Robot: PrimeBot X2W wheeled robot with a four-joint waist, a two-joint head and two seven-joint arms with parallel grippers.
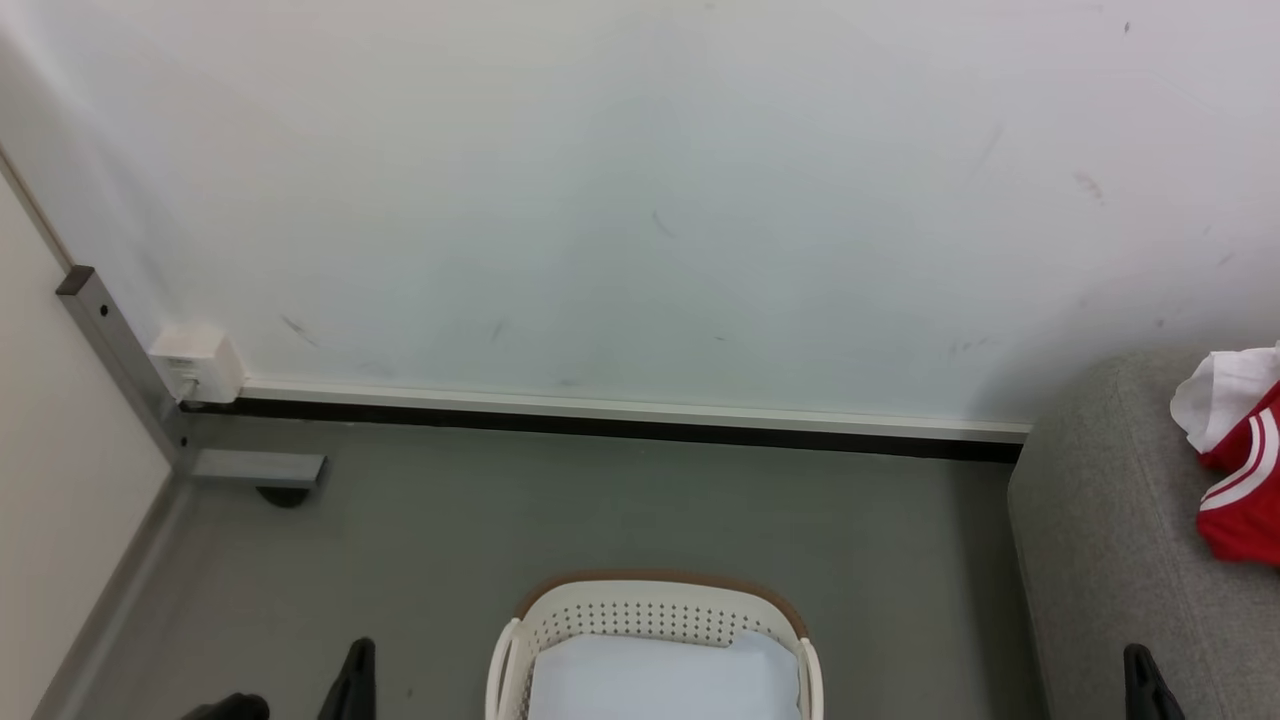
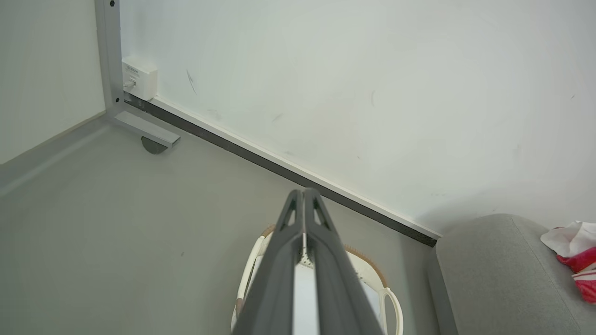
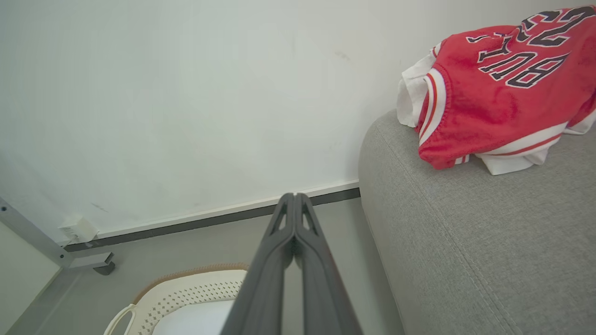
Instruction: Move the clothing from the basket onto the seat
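red clothing (image 3: 503, 88) bunched up on the grey seat (image 3: 465, 242) over at 3 o'clock, basket (image 1: 650, 615) sitting on the floor (image 1: 600, 520) at 6 o'clock, pale liner (image 1: 660, 680) inside it, left gripper (image 2: 303, 193) pinched closed on nothing, right gripper (image 3: 294, 196) same deal, closed and empty

Head view high, down toward basket (image 1: 640, 622) and wall (image 1: 640, 200); 2 wrist views lower, same basket, wall, seat (image 1: 1100, 550).
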